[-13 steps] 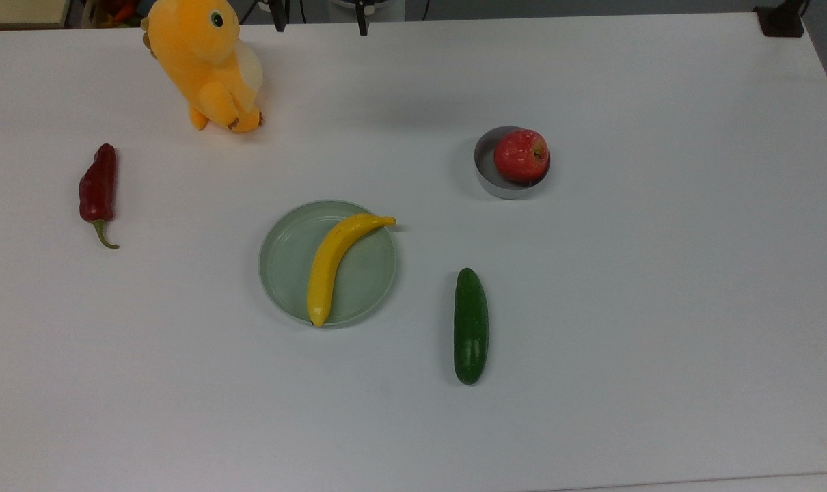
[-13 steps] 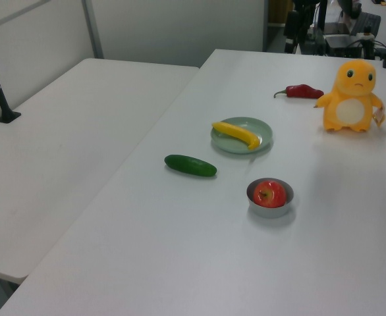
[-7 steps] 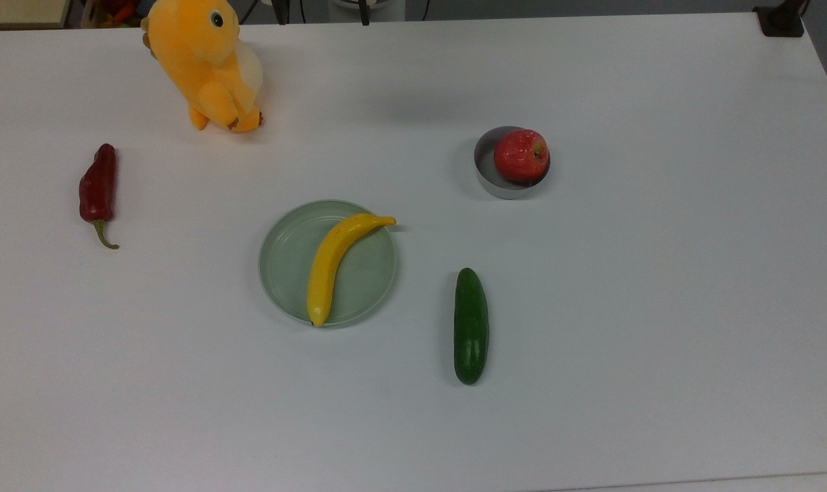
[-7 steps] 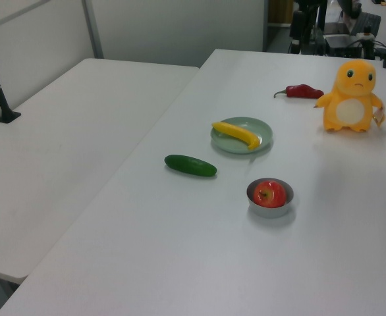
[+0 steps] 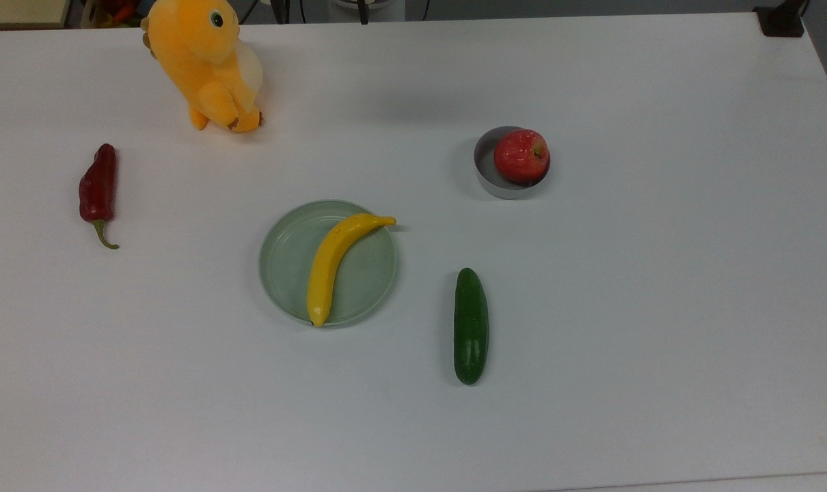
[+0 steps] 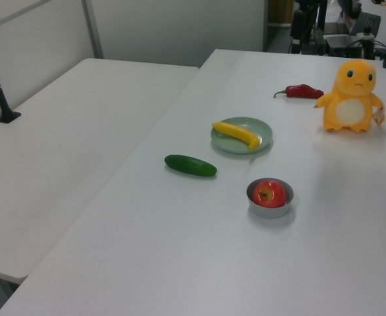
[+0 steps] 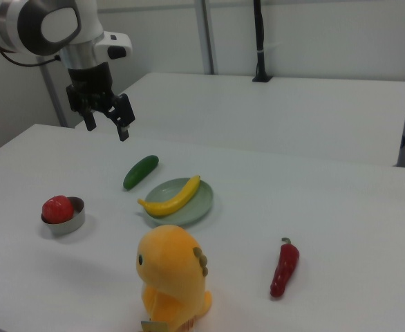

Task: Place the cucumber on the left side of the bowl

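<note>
cucumber (image 7: pixel 141 171) lies apart below open fingers (image 7: pixel 124 117)

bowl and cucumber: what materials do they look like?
Small round grey bowl: looks like brushed metal, going by its thin straight wall and dull grey sheen. Dark green oblong cucumber: smooth and glossy with a soft highlight along it, which suggests a plastic replica, though a real one can't be ruled out.

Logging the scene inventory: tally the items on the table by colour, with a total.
Red: 2, chilli pepper and apple
Yellow/orange: 2, banana and plush toy
Green: 2, cucumber and plate
Grey: 1, bowl
Total: 7
</note>
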`<act>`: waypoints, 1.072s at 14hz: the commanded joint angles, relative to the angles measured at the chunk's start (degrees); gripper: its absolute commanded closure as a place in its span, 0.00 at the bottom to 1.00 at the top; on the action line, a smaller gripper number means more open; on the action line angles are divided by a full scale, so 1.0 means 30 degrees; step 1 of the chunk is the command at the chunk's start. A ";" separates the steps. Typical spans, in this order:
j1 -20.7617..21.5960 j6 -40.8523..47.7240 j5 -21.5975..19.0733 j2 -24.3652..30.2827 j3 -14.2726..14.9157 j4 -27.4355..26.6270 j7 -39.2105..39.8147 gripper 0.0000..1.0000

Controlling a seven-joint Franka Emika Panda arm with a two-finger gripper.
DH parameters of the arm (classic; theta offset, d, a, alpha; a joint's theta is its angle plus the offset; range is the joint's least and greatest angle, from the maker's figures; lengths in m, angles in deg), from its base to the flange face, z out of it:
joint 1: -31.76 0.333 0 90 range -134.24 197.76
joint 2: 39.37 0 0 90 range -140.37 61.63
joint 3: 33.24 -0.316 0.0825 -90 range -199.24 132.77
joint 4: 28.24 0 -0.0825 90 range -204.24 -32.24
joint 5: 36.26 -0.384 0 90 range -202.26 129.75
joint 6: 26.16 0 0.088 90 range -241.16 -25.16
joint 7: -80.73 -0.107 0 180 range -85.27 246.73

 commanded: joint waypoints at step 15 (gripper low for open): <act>-0.0069 -0.2968 -0.0464 -0.1319 -0.0558 -0.0428 -0.0206 0.00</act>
